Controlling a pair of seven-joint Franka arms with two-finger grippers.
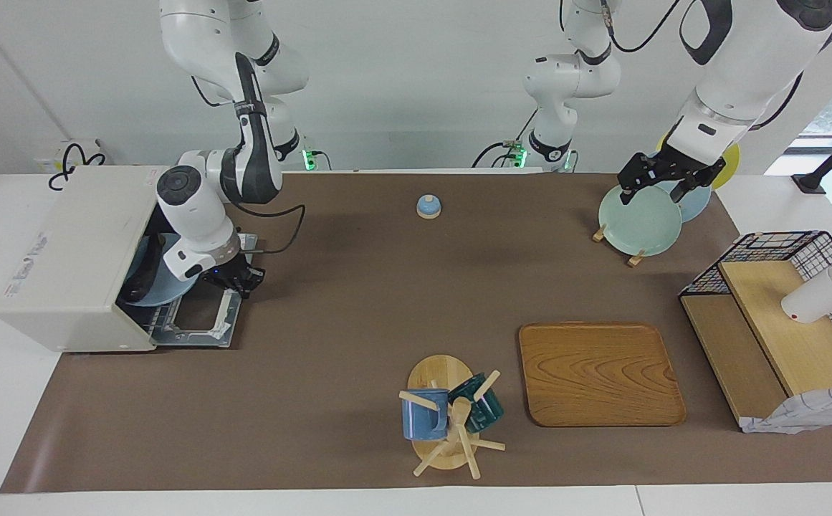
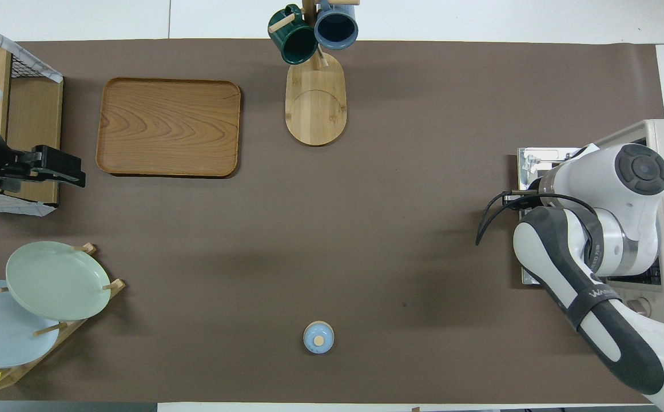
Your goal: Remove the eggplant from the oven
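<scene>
Eggplant (image 1: 145, 276) — dark, on a blue plate (image 1: 172, 287) inside your oven (image 1: 72, 258), door (image 1: 197, 315) dropped flat; right gripper (image 1: 238, 278) shut, pressing it down, left gripper (image 1: 663, 183) waits spread, empty — extraction outstanding.

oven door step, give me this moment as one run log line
oven: door down flat | eggplant: inside on blue plate | right gripper: shut at door's handle edge | left gripper: open, waits high up beside plate rack
</scene>
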